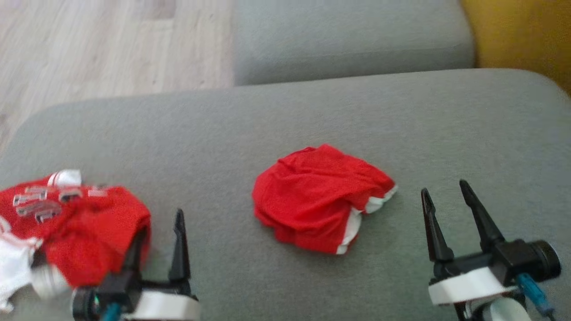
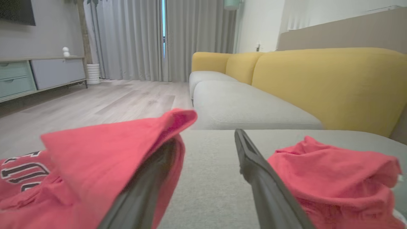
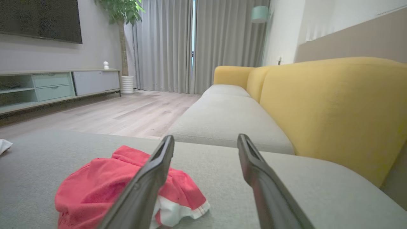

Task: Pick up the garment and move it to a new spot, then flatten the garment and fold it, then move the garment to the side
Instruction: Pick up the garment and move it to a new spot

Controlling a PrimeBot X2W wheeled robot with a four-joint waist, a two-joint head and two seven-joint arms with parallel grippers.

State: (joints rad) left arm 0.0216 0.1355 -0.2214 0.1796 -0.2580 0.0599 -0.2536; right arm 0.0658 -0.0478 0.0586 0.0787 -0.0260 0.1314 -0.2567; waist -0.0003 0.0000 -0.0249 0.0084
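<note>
The grey sofa cushion [image 1: 312,116] carries everything. The garment [image 1: 89,232] lies bunched at its near left edge, with a fold draped over one of the left gripper's [image 2: 206,136] spread fingers. The smaller red cloth [image 1: 312,200] sits mid-cushion. The right gripper [image 1: 443,187] hovers beside it, fingers released and empty.

A broad grey seat cushion [image 1: 285,125] carries everything. Near its middle lies a small red cloth [image 1: 312,196], crumpled into a rounded heap, with a white edge showing along its right and near sides. Well to the left of the cloth, at the cushion's edge, the garment [image 1: 84,232] lies bunched, blurred, with red fabric and pale lettering uppermost and white parts at its far-left side. Beyond the cloth a second grey cushion [image 1: 352,40] adjoins; beyond and left of the cloth is pale wood floor [image 1: 111,49].
</note>
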